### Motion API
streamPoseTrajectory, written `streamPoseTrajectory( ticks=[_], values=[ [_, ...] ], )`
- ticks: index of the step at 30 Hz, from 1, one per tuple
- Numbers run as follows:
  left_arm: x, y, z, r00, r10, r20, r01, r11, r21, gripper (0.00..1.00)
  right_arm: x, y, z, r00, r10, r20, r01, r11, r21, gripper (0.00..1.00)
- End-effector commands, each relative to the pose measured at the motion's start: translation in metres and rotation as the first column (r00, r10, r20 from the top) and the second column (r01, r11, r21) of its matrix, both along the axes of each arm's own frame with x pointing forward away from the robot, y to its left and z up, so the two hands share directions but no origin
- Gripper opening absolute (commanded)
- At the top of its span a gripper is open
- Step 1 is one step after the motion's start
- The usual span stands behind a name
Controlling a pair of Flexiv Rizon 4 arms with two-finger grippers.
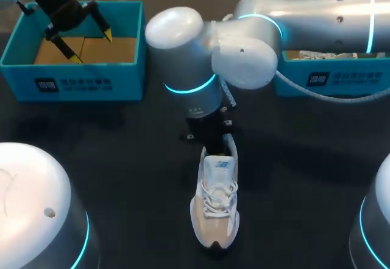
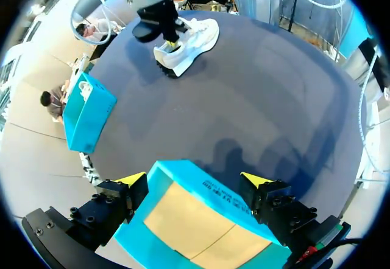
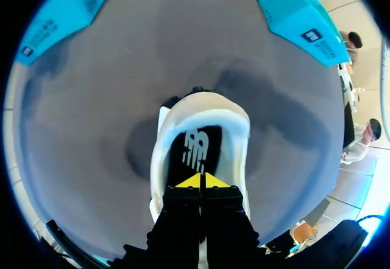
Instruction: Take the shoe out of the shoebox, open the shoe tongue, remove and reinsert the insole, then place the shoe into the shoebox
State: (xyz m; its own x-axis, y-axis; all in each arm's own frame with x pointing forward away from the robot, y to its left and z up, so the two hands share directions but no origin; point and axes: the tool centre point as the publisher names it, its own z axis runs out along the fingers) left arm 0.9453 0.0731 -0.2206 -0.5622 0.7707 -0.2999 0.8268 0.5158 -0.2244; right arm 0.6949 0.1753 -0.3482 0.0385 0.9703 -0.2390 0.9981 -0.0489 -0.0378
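- White on dark: logged shoe [image 1: 216, 202] standing on table [image 1: 122, 159] directly under right claw [image 3: 200, 181], out of shoebox [image 1: 18, 74] and well apart from it.
- Marked right claw closed, yellow tips [image 3: 189, 182] together in heel opening just above black insole [image 3: 195, 150]; nothing visibly pinched.
- Marked left claw [image 2: 194, 178] spread wide and empty, hovering over shoebox, straddling its near wall.
- Judged risk: could slip off insole with tips shut, or drag unpinned shoe along, left claw too far off to steady it.

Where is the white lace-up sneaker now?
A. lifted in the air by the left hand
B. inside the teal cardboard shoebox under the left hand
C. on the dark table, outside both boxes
C: the white lace-up sneaker lies on the dark table; the left hand is open, holding nothing.
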Motion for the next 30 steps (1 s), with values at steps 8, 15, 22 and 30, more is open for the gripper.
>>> streamPoseTrajectory(
  ticks=[8,15,22,30],
  values=[
    [0.001,0.0,0.0,1.0,-0.002,-0.001,0.002,1.0,0.002,1.0,0.0,-0.012,0.0,0.996,0.063,-0.061,-0.057,0.995,0.086,0.06],
    [0.001,0.0,0.0,1.0,-0.002,-0.001,0.002,1.0,0.002,1.0,-0.001,-0.011,-0.01,0.993,0.068,-0.092,-0.059,0.993,0.102,0.31],
    [0.001,0.0,0.0,1.0,-0.002,-0.001,0.002,1.0,0.002,1.0,-0.007,-0.001,-0.006,0.991,0.053,-0.122,-0.043,0.995,0.085,1.0],
    [0.001,0.0,0.0,1.0,-0.002,-0.001,0.002,1.0,0.002,1.0,-0.016,0.011,-0.003,0.99,0.022,-0.14,-0.014,0.998,0.063,1.0]
  ],
)
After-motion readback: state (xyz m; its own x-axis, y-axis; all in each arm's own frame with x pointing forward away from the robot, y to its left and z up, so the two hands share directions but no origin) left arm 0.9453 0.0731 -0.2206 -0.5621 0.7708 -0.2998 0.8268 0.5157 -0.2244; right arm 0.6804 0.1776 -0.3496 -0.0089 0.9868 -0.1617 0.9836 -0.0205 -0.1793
